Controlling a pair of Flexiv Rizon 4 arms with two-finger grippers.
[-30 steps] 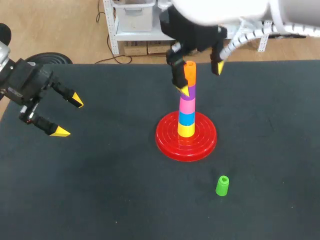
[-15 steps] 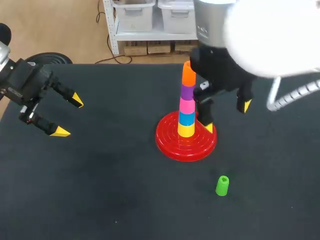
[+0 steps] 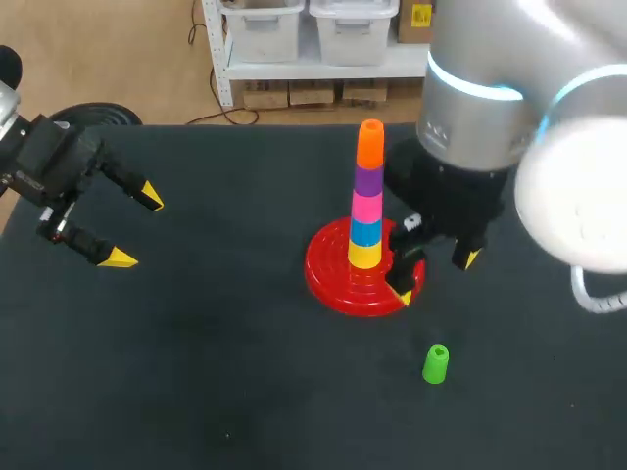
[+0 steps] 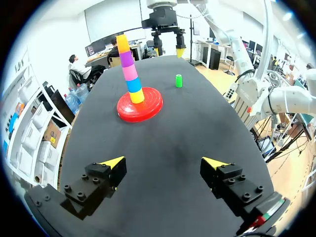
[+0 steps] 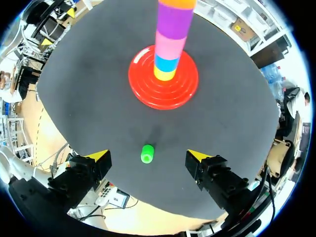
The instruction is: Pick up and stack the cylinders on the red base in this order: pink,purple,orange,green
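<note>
I'm seeing the orange plastic cylinder [image 3: 370, 145] topping the stack on the red ridged disc base [image 3: 328, 269] | green plastic cylinder [image 3: 436, 363] waiting lower right — last one | right gripper [image 3: 434, 277] hanging open, empty — left gripper [image 3: 134, 227] likewise, far left

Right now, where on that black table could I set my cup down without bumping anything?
The widest bare stretch of the black table lies between the left gripper and the round red plastic base, and back to the robot's edge. It is crowded right of the base: the right gripper hangs there, open, with the small green plastic cylinder nearby.
</note>
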